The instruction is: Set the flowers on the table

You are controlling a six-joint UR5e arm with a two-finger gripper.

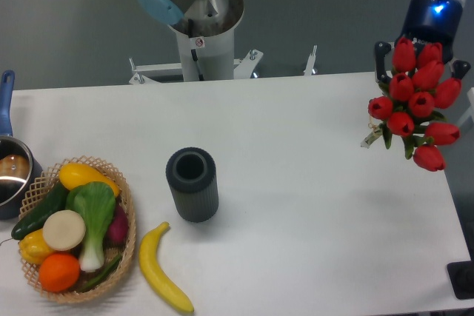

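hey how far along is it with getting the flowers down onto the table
Done: the flowers look picked up, bunched beneath the hand at the table's right edge. In hand: they hang in the air with the buds facing the camera, though the fingers are hidden behind them. Left: lowering them onto the white tabletop and letting go.

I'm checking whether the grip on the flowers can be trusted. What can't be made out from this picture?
- Gripper: its fingertips are hidden behind the flowers, so open or shut cannot be told.
- Flower stems: hidden by the buds.
- Pot: cut off by the left edge.
- Inside of the dark cylinder: too dark to see.
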